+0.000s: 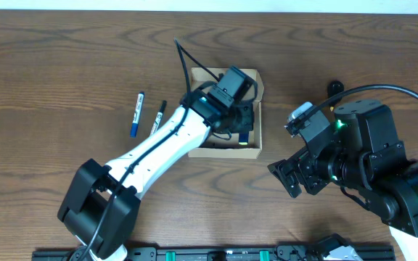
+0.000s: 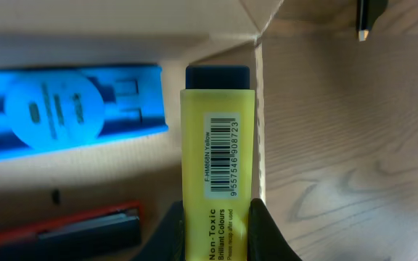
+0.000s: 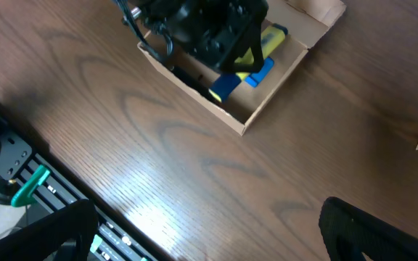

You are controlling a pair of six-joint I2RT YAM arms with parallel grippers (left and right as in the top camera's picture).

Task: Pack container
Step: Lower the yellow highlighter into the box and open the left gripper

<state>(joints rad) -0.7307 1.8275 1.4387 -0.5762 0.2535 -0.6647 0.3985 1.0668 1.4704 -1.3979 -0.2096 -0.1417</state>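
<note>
The tan cardboard container (image 1: 259, 109) sits open at the table's middle; it also shows in the right wrist view (image 3: 267, 109). My left gripper (image 1: 239, 119) hangs over its right part and is shut on a yellow highlighter (image 2: 216, 138), held just inside the right wall (image 2: 258, 109). A blue stapler-like item (image 2: 71, 109) and a red and black item (image 2: 64, 230) lie in the box. My right gripper (image 1: 294, 177) is open and empty over bare table to the right of the box; its fingers frame the right wrist view (image 3: 209, 239).
A blue pen (image 1: 136, 114) and a black pen (image 1: 158, 116) lie on the table left of the box. A black pen-like object (image 1: 335, 87) lies to the box's right. A dark rail (image 1: 194, 254) runs along the front edge.
</note>
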